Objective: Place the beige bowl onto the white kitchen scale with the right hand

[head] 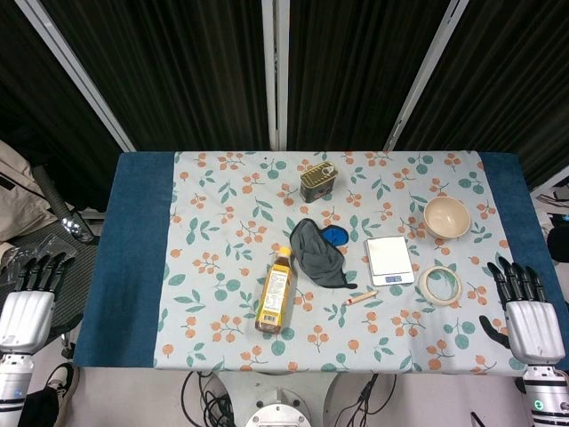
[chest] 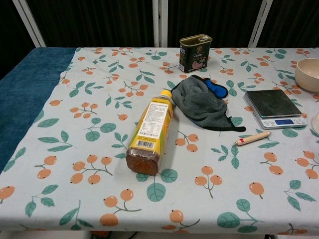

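Observation:
The beige bowl stands upright on the floral cloth at the right rear; the chest view shows only its left part at the frame's edge. The white kitchen scale lies to the bowl's front left, its platform bare. My right hand is open at the table's front right corner, well short of the bowl, holding nothing. My left hand is open off the table's left side, over no object. Neither hand appears in the chest view.
A tape roll lies right of the scale, a small wooden stick in front of it. A grey cloth over a blue item, a lying bottle and a tin occupy the middle.

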Controlling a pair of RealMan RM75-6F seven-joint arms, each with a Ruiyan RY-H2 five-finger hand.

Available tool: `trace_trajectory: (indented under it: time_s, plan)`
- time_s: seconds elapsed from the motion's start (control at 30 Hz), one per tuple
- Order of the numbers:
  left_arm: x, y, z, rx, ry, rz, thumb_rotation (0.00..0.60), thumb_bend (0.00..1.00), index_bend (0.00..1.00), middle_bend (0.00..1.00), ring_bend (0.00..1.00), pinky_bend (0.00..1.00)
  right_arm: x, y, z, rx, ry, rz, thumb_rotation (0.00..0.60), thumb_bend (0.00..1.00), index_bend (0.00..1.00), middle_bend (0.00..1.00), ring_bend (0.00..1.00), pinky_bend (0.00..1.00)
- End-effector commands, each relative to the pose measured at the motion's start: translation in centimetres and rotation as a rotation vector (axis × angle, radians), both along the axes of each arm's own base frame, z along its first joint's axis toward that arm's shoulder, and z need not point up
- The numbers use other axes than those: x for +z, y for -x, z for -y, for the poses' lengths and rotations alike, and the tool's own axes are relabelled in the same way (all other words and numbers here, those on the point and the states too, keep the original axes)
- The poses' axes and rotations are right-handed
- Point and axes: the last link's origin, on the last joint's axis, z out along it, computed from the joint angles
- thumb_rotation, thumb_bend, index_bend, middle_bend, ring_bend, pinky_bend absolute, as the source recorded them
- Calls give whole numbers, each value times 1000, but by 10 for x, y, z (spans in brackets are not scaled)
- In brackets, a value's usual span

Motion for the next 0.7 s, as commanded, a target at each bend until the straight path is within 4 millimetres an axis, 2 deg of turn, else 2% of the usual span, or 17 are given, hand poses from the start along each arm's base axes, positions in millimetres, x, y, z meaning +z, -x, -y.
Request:
trace_trajectory:
  time_s: [0.03, 0.43, 0.7]
  plan:
    - [0, 1, 1, 4, 0, 1, 600, 123, 108, 51, 0, 47, 0, 0, 0, -2, -1, 0, 600, 144, 0, 0, 0, 0]
    - [-2, 2, 4, 4, 7, 7, 600, 123, 109, 51, 0, 47, 5, 6, 2, -25, 15, 0, 600, 144, 0, 0, 0, 0]
    - [-1, 4, 4, 7, 0, 14, 600, 122, 108, 51, 0, 47, 9, 11, 21, -52, 5, -11, 600, 143, 0, 0, 0, 0]
